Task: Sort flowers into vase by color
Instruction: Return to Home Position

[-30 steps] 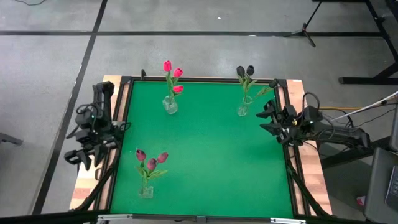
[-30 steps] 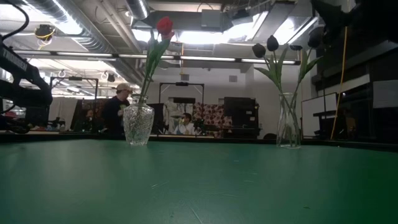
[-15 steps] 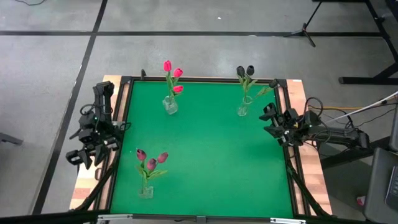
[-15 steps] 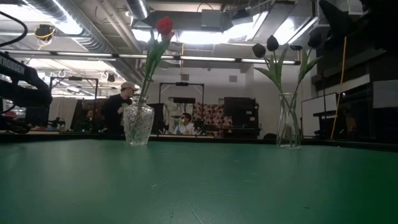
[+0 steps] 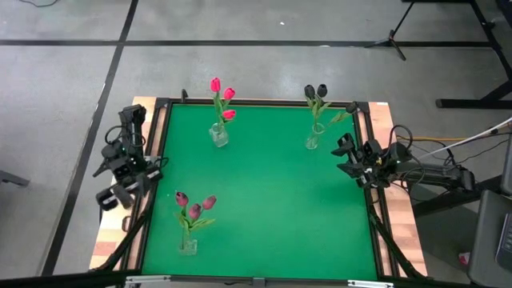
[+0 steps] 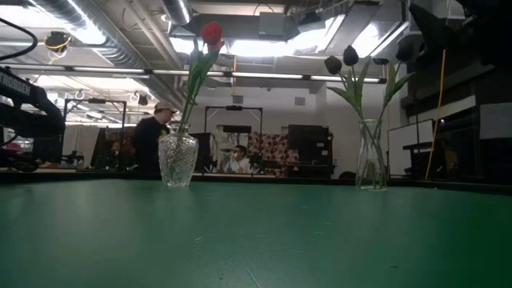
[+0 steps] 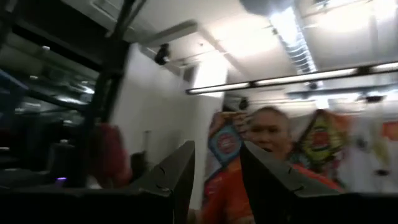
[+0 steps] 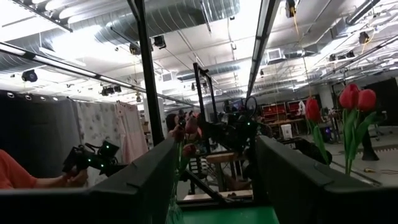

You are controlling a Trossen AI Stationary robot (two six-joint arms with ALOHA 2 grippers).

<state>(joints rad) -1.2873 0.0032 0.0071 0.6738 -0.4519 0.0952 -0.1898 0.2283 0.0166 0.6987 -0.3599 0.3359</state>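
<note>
On the green bench (image 5: 272,200), pink-red tulips (image 5: 222,96), near-black tulips (image 5: 315,91) and maroon tulips (image 5: 194,204) stand in 3 clear glass vases (image 5: 218,136). Left arm (image 5: 126,156) and right arm (image 5: 400,170) flank it, jaws open and empty. Risk: a wide right-arm swing could tip the adjacent vase.

green table (image 5: 272,192), standing person (image 6: 149,142), floor tripod (image 5: 392,38)
</note>
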